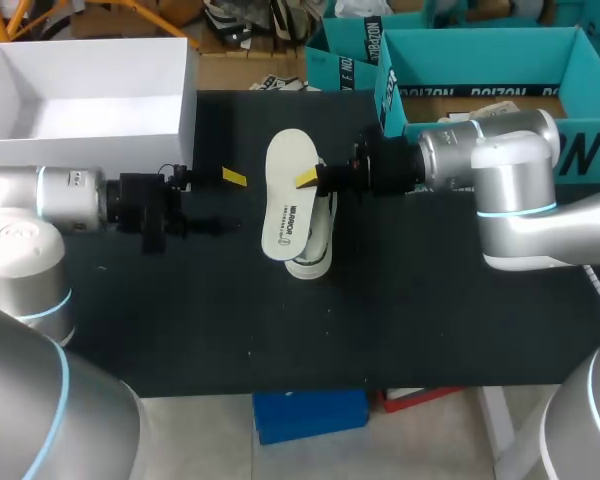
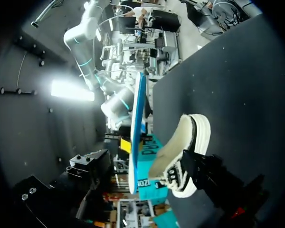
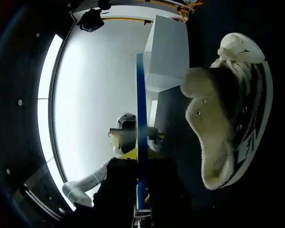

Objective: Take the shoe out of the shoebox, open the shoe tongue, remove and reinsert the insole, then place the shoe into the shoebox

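1. White insole [image 1: 288, 190] is up in the air mid-counter, out of the shoe, pinched at its right edge by the right fingers [image 1: 306, 180]. In the right wrist view it runs edge-on between them.
2. Shoe [image 1: 318, 250] sits on the black counter [image 1: 430, 320] right under the insole, its fleecy opening facing up.
3. Left fingers [image 1: 233, 178] hang just left of the insole, spread and holding nothing.
4. Shoebox [image 1: 185, 90] waits at the far left, well apart from the shoe, nothing showing inside.
5. The step in hand looks like a handover of the insole to the left fingers. Afterwards I'd tip the insole so its toe end leads into the opening, then slide it along the inner sole rather than pressing it straight down.
6. The loose shoe will likely skid or roll under that push, so the right fingers should pin it or hold the tongue back first.
7. An edge pinch lets a flexible insole fold, so go slowly and let go only once the heel end seats flat.
8. Count: one shoe, one insole, one shoebox, two sets of fingers.
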You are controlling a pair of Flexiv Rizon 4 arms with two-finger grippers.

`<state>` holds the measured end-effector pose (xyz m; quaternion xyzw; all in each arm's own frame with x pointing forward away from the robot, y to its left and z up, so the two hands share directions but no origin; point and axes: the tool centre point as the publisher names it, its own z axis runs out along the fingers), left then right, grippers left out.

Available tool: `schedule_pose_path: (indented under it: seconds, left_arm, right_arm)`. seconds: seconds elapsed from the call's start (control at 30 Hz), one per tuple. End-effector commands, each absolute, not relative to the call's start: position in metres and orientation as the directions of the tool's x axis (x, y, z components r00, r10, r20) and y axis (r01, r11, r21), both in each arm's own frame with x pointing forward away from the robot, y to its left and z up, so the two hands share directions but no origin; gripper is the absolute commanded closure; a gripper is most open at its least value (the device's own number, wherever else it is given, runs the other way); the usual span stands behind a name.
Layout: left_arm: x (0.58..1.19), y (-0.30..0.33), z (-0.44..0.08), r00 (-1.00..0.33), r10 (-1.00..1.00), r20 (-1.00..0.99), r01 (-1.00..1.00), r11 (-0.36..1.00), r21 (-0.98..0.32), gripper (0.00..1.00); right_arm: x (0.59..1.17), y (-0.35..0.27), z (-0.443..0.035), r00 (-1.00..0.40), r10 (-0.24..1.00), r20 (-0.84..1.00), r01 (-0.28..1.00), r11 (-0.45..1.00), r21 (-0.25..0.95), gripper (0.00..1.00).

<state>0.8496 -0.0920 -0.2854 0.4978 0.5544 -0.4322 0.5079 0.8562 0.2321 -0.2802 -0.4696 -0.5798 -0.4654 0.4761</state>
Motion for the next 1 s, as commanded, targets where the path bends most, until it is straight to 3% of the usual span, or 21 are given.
schedule_pose_path:
  seconds: [0.03,0.27,0.37,0.4,0.5,0.57,0.77,1.0]
  left_arm:
    - [0.85,-0.098,-0.289,0.019,0.077,-0.997,0.983,0.18,0.033,0.0]
    - [0.859,-0.114,-0.28,0.037,0.065,-0.997,0.982,0.181,0.048,0.0]
    - [0.862,-0.122,-0.274,0.048,0.06,-0.997,0.982,0.178,0.058,0.09]
    - [0.863,-0.124,-0.273,0.05,0.06,-0.997,0.982,0.177,0.06,0.18]
    - [0.864,-0.129,-0.272,0.054,0.056,-0.997,0.983,0.174,0.063,0.29]
    - [0.865,-0.131,-0.272,0.056,0.055,-0.997,0.983,0.175,0.065,0.51]
    - [0.87,-0.132,-0.275,0.05,0.056,-0.997,0.98,0.187,0.06,0.56]
    - [0.878,-0.136,-0.275,0.054,0.059,-0.997,0.979,0.195,0.064,0.55]
  right_arm:
    - [0.856,0.233,-0.28,-0.105,0.104,0.989,0.988,0.123,0.092,1.0]
    - [0.856,0.233,-0.28,-0.105,0.104,0.989,0.988,0.123,0.092,1.0]
    - [0.856,0.233,-0.28,-0.105,0.104,0.989,0.988,0.123,0.092,1.0]
    - [0.856,0.233,-0.28,-0.105,0.104,0.989,0.988,0.123,0.092,1.0]
    - [0.856,0.233,-0.28,-0.105,0.104,0.989,0.988,0.123,0.092,1.0]
    - [0.856,0.233,-0.28,-0.105,0.104,0.989,0.988,0.123,0.092,1.0]
    - [0.856,0.233,-0.28,-0.105,0.104,0.989,0.988,0.123,0.092,1.0]
    - [0.856,0.233,-0.28,-0.105,0.104,0.989,0.988,0.123,0.092,1.0]
